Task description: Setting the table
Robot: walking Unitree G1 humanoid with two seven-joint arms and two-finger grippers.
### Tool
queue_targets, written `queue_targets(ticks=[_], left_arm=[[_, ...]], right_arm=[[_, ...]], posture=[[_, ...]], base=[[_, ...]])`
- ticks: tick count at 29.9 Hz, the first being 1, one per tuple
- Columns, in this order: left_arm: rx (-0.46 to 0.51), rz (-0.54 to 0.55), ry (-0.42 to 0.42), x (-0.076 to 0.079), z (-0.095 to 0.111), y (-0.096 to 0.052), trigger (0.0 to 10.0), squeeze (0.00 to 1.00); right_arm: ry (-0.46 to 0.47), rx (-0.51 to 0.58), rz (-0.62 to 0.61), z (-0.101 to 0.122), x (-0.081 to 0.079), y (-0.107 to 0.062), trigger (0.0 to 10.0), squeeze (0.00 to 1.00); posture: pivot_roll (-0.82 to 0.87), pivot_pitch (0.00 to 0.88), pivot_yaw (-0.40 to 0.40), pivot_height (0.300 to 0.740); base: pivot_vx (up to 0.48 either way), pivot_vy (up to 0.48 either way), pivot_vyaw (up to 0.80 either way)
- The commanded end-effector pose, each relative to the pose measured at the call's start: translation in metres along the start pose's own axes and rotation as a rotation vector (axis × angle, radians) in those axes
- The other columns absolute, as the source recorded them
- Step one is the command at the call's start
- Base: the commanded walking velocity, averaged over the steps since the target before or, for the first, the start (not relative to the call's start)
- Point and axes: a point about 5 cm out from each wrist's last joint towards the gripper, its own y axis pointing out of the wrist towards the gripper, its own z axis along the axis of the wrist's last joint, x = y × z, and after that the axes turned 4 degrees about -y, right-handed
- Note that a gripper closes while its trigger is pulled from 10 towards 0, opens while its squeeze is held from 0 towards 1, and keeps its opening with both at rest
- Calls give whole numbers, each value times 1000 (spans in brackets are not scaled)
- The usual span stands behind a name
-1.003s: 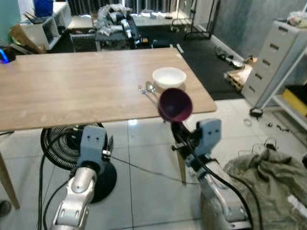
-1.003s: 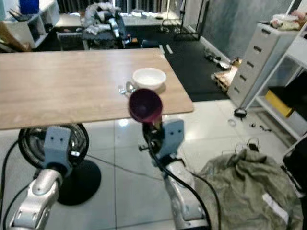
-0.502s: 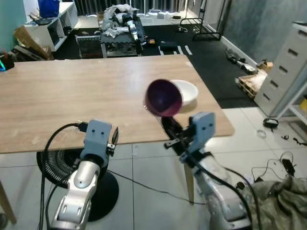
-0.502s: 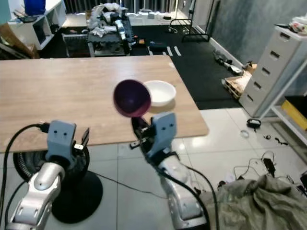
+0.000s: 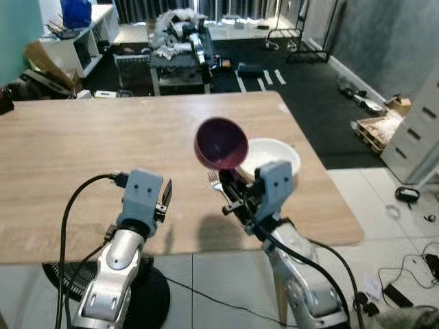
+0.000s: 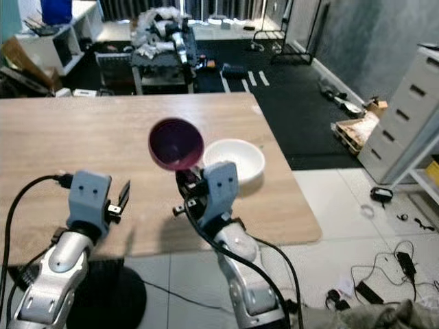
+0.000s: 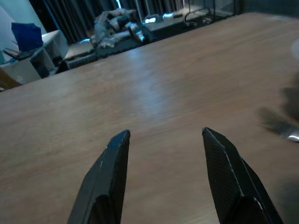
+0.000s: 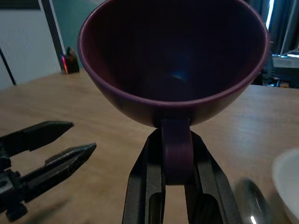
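Above the near right part of a wooden table (image 5: 82, 157), the right gripper (image 8: 175, 163) is holding a dark purple cup (image 5: 221, 144) up in the air. Its two black fingers are pinching the cup's handle (image 8: 176, 149) between them, and the cup's open mouth is tilting back toward the robot. Just beyond and to the right of the cup, a white bowl (image 5: 271, 157) is sitting on the table, with a metal spoon (image 5: 214, 181) lying beside it on its left. Off to the left, the left gripper (image 7: 163, 172) is hovering low over bare tabletop, its fingers (image 7: 110, 177) spreading well apart and gripping nothing. Behind the table, cluttered shelving (image 5: 180, 41) is standing on a dark floor.
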Motion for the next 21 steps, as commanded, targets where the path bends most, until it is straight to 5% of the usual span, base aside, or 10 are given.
queue_targets(ticks=[1,15,21], left_arm=[[-8,0,9,0,-1,-1,10000,0],[-30,-29,-47,3,-3,-6,10000,0],[-34,-35,-53,5,-3,-6,10000,0]], right_arm=[[-15,1,-10,0,1,1,10000,0],[-75,-17,-84,0,14,2,10000,0],[-181,-71,-71,-6,13,5,10000,0]], posture=[[12,0,103,740],[15,0,102,740],[17,0,98,740]], base=[[465,0,0],[88,0,0],[0,0,0]])
